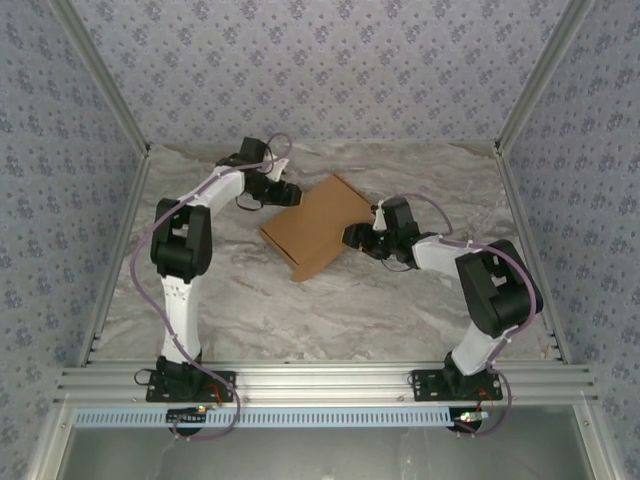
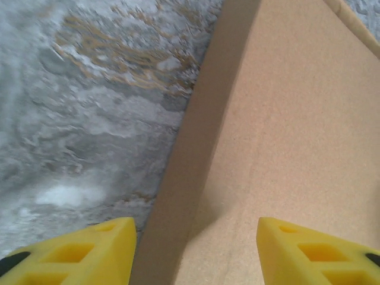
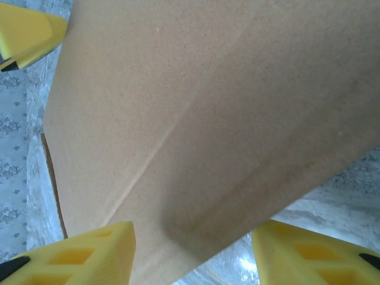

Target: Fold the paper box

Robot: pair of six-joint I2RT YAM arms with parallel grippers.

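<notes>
- The bases of both arms sat at 6 o'clock in the top view, along the near edge of the marbled worktop.
- The right pincer lay at about 4 o'clock of the paper box. Its fingers were spread wide.
- In the right wrist view the right pincer was released. Its yellow fingers flanked the near edge of the paper box, and neither pressed on it.
- The paper box was plain brown cardboard, closed and shallow. It rested just beyond the middle of the worktop, turned so that one corner pointed to 12 o'clock. A darker side face ran along its 8 o'clock edge.
- The left pincer lay at about 11 o'clock of the box, beside the middle of its upper-left edge.
- In the left wrist view the left pincer was likewise released. Its fingers straddled the box's long edge, one over the worktop and one over the top face of the paper box.
</notes>
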